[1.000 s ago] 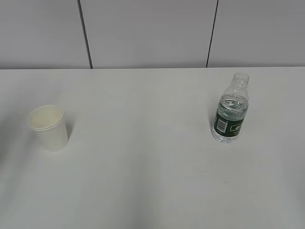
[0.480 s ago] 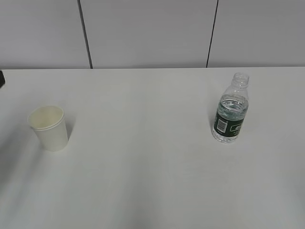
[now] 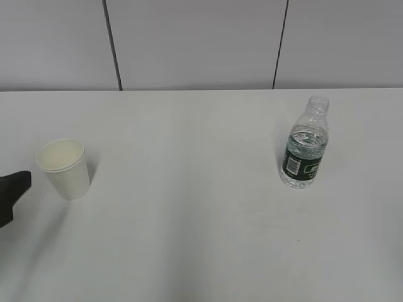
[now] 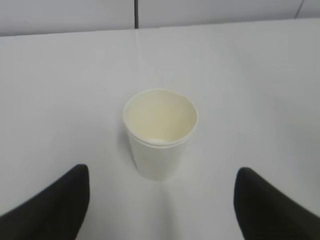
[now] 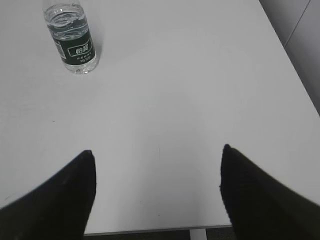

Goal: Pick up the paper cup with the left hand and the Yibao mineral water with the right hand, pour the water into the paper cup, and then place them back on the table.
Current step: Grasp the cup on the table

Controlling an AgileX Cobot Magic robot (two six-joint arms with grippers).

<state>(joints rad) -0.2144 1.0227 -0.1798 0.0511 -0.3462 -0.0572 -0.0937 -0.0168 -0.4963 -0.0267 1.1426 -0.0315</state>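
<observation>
The cream paper cup [image 3: 65, 168] stands upright and empty on the white table [image 3: 189, 189] at the left; it also shows in the left wrist view [image 4: 160, 132]. My left gripper [image 4: 161, 175] is open and empty just short of the cup; only one black fingertip [image 3: 11, 192] shows at the left edge of the exterior view. The Yibao mineral water [image 3: 306, 146], clear with a dark green label and no cap, stands upright at the right; it also shows in the right wrist view [image 5: 72, 40]. My right gripper [image 5: 157, 155] is open and empty, well back from the bottle, above the table's near edge.
A grey panelled wall [image 3: 201, 44] runs behind the table. The table's right edge [image 5: 287, 55] and front edge [image 5: 150, 231] show in the right wrist view.
The left gripper's black fingertip has come into the exterior view at the left edge, lower and closer to the cup. The cup and bottle have not moved.
</observation>
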